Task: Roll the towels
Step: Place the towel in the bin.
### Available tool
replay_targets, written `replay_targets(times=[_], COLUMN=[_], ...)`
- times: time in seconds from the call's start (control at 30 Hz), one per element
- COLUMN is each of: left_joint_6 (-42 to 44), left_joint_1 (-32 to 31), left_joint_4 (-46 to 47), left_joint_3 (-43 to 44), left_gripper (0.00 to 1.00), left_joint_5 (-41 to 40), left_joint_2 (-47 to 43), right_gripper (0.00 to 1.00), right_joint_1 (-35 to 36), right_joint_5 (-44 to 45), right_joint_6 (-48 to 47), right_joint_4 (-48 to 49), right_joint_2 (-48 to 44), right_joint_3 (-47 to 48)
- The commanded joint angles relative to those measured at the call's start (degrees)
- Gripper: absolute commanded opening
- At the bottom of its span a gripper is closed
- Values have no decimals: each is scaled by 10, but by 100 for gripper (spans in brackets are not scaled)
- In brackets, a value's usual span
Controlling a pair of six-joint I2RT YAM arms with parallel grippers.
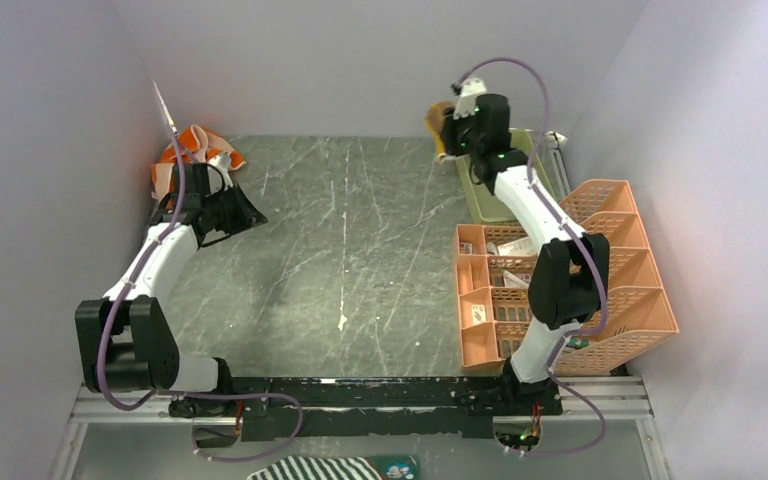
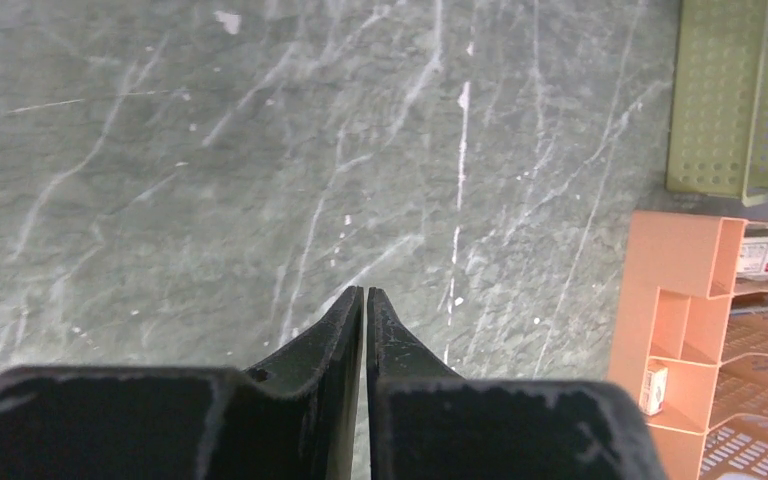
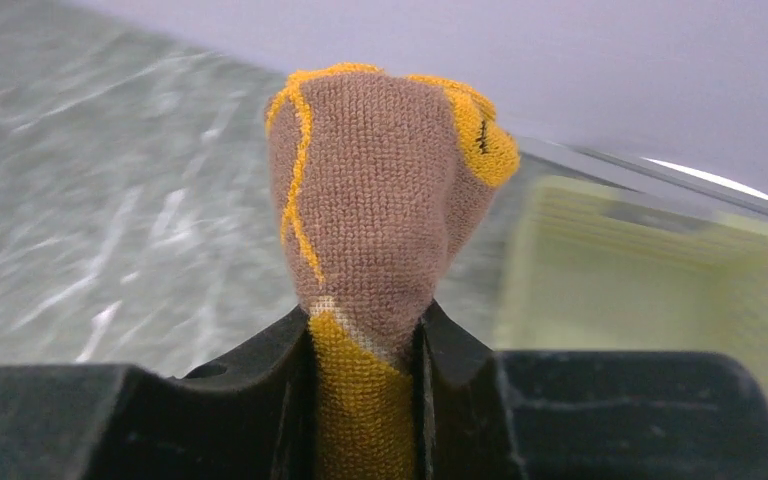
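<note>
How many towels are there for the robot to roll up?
2. The orange towel lies crumpled in the far left corner. The mustard towel is pinched in the right hand, far right. I see no others.

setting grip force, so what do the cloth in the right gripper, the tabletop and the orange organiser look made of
The small towel, pinched in the right gripper: looped terry, likely cotton or microfibre, matte; the tiny loops show. The tabletop: grey-green with white veins, marble or a marble-look laminate, can't tell which. The orange organiser: moulded plastic, judging by thin slotted walls and uniform colour.
</note>
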Motion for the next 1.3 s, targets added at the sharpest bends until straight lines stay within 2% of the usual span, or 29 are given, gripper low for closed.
replay_targets(times=[0.0,0.23,0.43,0.63,0.8,1.03,1.07,1.13,1.17,1.27], left_joint_6=[22,31,3,-3,-18,-34,-34,-32,-32,-29], left_joint_1=[32,99,129,133,133,131,129,124,121,112], left_joint_4=[-36,-69,-80,-89,-65,-30,-30,-26,-28,-24], left_joint_3=[6,45,122,220,266,334,346,368,380,405], left_gripper=[17,21,39,48,49,48,48,47,47,46], left_joint_5=[-24,-59,-138,-255,-283,-305,-313,-325,-327,-330], left_joint_2=[-1,40,104,183,255,368,391,423,440,476], right_gripper=[16,16,16,16,20,59,72,86,91,94], right_joint_1=[-69,-145,-163,-162,-161,-161,-161,-160,-160,-159], right_joint_5=[69,91,76,43,20,-1,-5,-22,-27,-39], right_joint_6=[-12,-39,-48,-48,-53,-48,-48,-45,-44,-35], right_joint_4=[-66,-106,-141,-128,-137,-143,-148,-147,-145,-143], right_joint_2=[68,189,295,344,379,373,363,334,319,280], right_joint_3=[65,185,264,271,293,311,314,313,312,318])
